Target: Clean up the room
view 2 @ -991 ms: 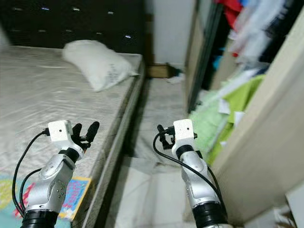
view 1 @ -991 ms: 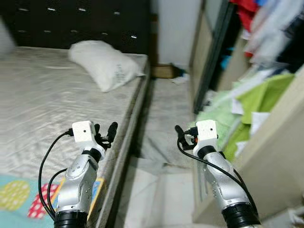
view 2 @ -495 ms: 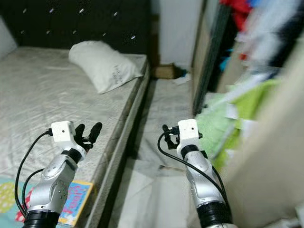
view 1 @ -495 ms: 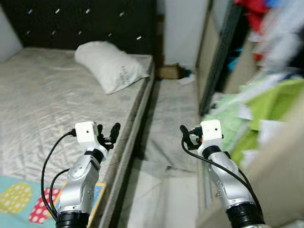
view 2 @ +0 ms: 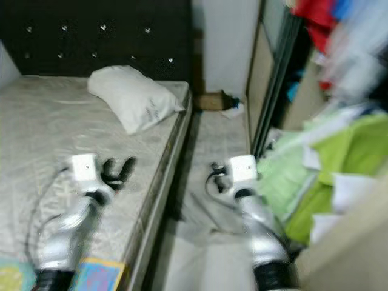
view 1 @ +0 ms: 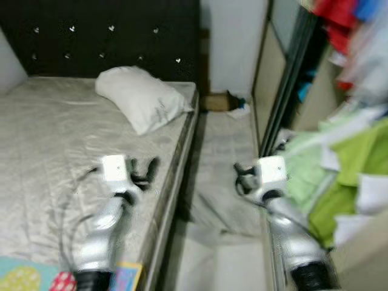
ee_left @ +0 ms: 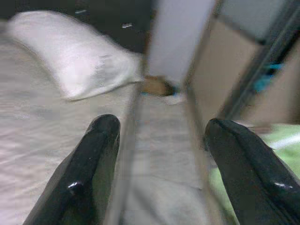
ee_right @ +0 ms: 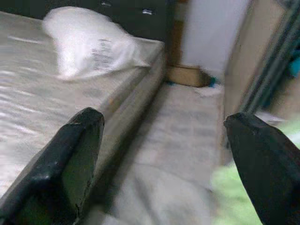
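Observation:
A white pillow (view 1: 142, 100) lies at the head of the grey bed (view 1: 48, 145). A grey sheet (view 1: 221, 157) covers the floor strip between bed and wardrobe. Green and white clothes (view 1: 339, 176) spill from the wardrobe on the right. My left gripper (view 1: 144, 171) hovers open over the bed's right edge, holding nothing. My right gripper (view 1: 241, 177) is open above the floor sheet, also holding nothing. In the left wrist view the two black fingers (ee_left: 91, 164) stand apart, and in the right wrist view the fingers (ee_right: 70, 154) are spread wide.
A black tufted headboard (view 1: 103, 36) backs the bed. A small cardboard box (view 1: 215, 101) and white scraps (view 1: 239, 109) lie at the far end of the aisle. A colourful book (view 2: 97, 276) sits at the bed's near edge. Hanging clothes (view 1: 345, 36) fill the wardrobe.
The camera has moved forward and tilted up, so the headboard and far wall show more; the picture is blurred. Both arms have moved, grippers still open.

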`<state>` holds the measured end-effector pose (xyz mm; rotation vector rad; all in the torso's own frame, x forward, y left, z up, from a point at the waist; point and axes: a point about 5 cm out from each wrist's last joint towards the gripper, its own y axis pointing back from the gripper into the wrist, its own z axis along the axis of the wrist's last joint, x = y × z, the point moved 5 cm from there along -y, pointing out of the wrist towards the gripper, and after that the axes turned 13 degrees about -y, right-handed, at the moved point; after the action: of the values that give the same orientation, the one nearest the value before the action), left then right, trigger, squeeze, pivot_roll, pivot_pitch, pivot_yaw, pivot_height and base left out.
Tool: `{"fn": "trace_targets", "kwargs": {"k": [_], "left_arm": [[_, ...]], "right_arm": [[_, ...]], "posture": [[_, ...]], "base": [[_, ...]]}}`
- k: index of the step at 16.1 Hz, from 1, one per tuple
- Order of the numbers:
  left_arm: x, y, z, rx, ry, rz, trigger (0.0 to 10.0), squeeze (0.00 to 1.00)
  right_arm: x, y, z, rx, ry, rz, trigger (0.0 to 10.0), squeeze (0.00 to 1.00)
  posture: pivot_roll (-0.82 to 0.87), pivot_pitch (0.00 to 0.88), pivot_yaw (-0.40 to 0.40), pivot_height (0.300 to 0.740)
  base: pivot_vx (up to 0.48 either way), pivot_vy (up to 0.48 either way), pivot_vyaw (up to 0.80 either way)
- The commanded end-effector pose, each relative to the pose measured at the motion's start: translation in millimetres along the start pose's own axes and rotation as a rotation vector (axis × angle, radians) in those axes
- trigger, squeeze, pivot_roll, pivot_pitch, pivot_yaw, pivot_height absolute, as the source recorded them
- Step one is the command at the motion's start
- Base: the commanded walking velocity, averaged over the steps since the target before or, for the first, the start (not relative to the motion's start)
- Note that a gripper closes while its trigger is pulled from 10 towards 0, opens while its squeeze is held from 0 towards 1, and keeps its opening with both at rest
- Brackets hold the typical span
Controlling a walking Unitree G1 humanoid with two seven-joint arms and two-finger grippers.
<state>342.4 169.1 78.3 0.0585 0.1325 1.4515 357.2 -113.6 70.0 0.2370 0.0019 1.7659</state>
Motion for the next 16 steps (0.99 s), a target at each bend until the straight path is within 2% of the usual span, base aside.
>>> {"fn": "trace_targets", "kwargs": {"k": [1, 6, 8, 10, 13, 16], "left_arm": [[-10.5, -4.8, 3, -0.002, 0.013, -0.016, 10.0, 0.00], [-11.7, -5.0, 7, -0.024, 0.007, -0.032, 10.0, 0.00], [-13.0, -5.3, 8, -0.026, 0.009, -0.039, 10.0, 0.00], [-20.0, -5.8, 7, -0.011, -0.020, -0.065, 10.0, 0.00], [-29.3, -0.6, 5, -0.005, -0.095, -0.089, 10.0, 0.00], [-34.0, 0.7, 10, -0.031, -0.123, -0.127, 10.0, 0.00]], "right_arm": [[-13.6, 0.9, 6, -0.018, 0.017, -0.034, 10.0, 0.00], [-14.1, 0.9, 9, -0.034, 0.009, -0.043, 10.0, 0.00], [-17.0, 0.3, 10, -0.040, -0.003, -0.060, 10.0, 0.00], [-24.5, 2.5, 19, -0.069, 0.017, -0.092, 10.0, 0.00], [-27.6, 6.0, 19, -0.070, 0.020, -0.113, 10.0, 0.00], [-11.3, 0.9, 26, -0.088, 0.024, -0.078, 10.0, 0.00]], "posture": [[-0.14, 0.000, 0.032, 0.740], [-0.14, 0.000, 0.034, 0.740], [-0.14, 0.000, 0.034, 0.740], [-0.14, 0.000, 0.028, 0.740], [-0.12, 0.000, 0.019, 0.740], [-0.12, 0.000, 0.017, 0.740]], "base": [[0.000, 0.000, 0.00], [0.000, 0.000, 0.00], [0.289, 0.000, 0.00], [0.146, 0.000, -0.23], [0.000, 0.000, 0.00], [0.000, 0.000, 0.00]]}}
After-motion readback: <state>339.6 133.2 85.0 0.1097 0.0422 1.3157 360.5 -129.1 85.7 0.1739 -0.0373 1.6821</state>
